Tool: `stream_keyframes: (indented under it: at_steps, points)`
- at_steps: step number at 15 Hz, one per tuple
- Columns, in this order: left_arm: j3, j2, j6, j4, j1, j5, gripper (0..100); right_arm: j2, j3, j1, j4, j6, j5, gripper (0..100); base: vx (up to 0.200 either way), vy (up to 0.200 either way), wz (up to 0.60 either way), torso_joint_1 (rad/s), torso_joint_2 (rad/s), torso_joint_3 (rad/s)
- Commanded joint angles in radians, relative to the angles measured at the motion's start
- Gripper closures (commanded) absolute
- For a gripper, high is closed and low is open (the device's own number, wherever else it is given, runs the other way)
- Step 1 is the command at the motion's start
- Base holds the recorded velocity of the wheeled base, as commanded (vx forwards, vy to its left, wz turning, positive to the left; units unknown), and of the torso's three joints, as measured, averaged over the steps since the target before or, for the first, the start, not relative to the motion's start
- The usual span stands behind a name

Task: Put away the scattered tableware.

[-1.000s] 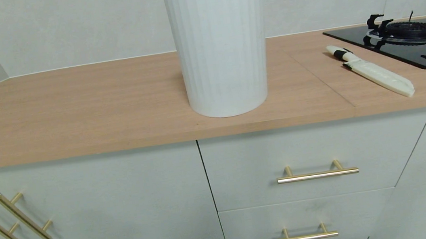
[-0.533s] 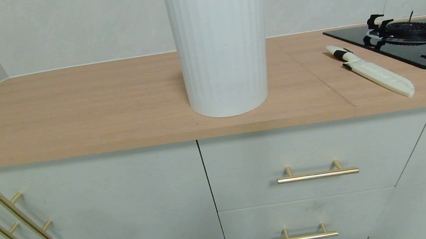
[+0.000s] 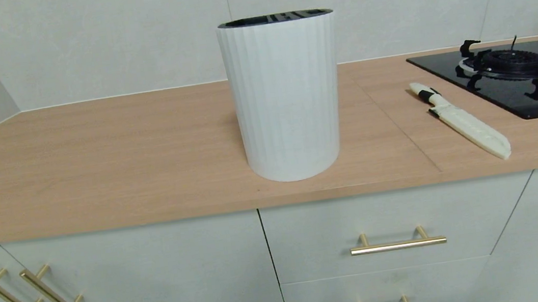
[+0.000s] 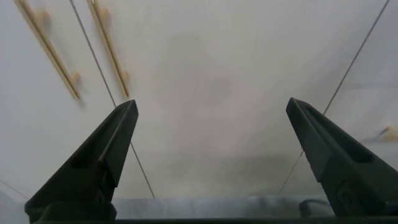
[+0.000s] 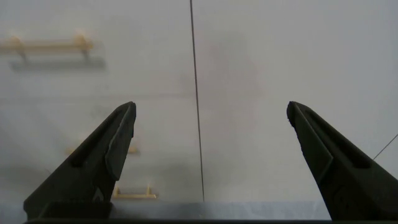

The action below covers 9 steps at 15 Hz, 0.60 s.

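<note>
Rising, the camera now shows the slotted top of the holder (image 3: 286,102), while the knife (image 3: 460,121) lies unmoved between holder and hob (image 3: 512,85), ungrasped; left gripper (image 4: 211,102) and right gripper (image 5: 210,104) hang empty, jaws apart.

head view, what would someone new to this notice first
A tall white ribbed holder with a dark slotted top stands upright mid-counter, near the front edge. To its right a pale knife lies flat on the wood, apart from the holder, its tip toward the front edge. A black hob sits beyond the knife at the far right.
</note>
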Motion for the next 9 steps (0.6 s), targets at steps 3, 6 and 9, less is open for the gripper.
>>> stream_keyframes:
  at_steps: [3,6,9]
  points:
    - [0.0,0.001,0.0,0.0,0.0,0.0,0,0.001,0.0,0.001,0.0,0.0,0.001,0,0.0,0.0,0.0,0.154,-0.48,-0.294]
    - [0.0,0.001,0.0,0.0,0.0,0.0,0,0.001,0.0,0.001,0.0,0.0,0.001,0,0.0,0.0,0.0,0.183,-0.46,-0.294]
    - [0.0,0.001,0.0,0.0,0.0,0.0,0,0.001,0.0,0.001,0.001,0.0,0.001,0,0.0,0.0,0.0,0.191,-0.47,-0.282]
